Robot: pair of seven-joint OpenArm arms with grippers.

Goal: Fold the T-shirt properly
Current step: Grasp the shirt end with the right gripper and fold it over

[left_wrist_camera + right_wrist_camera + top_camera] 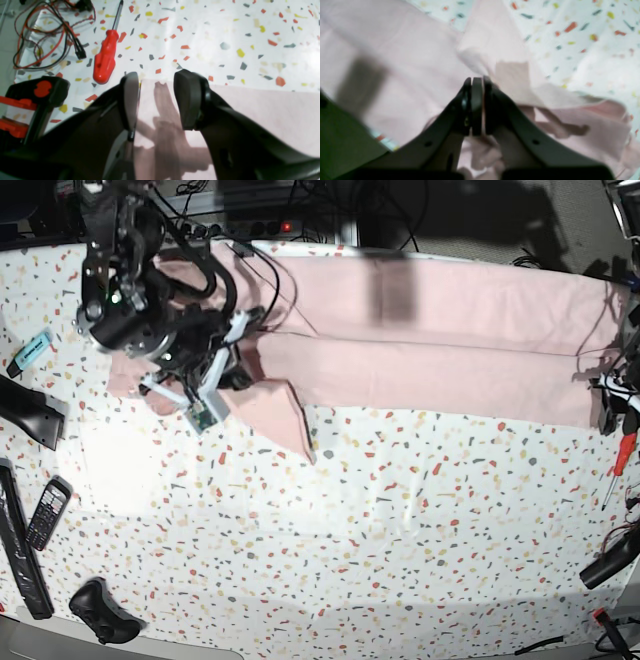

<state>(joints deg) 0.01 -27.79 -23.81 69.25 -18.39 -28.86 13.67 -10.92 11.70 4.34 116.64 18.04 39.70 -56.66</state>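
Scanning the base view leftward-first: your right gripper [232, 370] was clamped on the T-shirt [440, 345], a long band across the top. At far right, your left gripper [156, 100] stood open. Cross-folds remained.

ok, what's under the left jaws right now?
Under the open left jaws: the T-shirt's pink edge, flat on the speckled table, with their shadow on it. What lies beneath the cloth is covered. The screwdriver sits beside them.
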